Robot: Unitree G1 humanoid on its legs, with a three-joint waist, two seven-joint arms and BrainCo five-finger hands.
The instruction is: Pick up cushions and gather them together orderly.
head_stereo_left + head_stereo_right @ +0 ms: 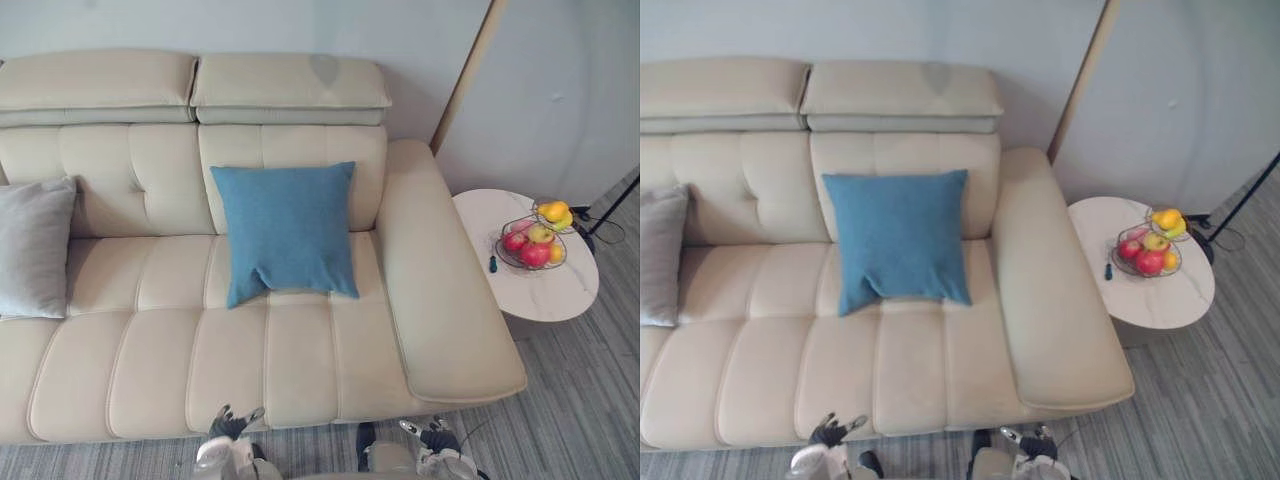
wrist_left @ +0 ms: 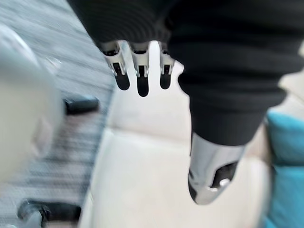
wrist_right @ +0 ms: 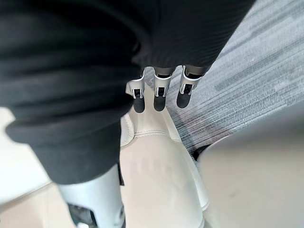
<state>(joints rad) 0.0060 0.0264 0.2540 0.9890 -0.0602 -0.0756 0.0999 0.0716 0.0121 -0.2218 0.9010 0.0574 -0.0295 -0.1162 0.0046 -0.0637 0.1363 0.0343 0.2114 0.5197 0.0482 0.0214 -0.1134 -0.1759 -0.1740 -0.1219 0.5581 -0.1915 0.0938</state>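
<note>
Left eye view: square blue cushion (image 1: 288, 232), creased; left hand (image 2: 141, 66), right hand (image 3: 159, 90) slack, empty.

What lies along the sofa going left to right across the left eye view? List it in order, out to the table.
grey cushion → blue cushion → sofa armrest → round side table

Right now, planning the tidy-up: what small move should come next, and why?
Probably reach the left hand toward the blue cushion: it is open, empty, nearest, and that cushion leans apart from the grey cushion on the left.
</note>
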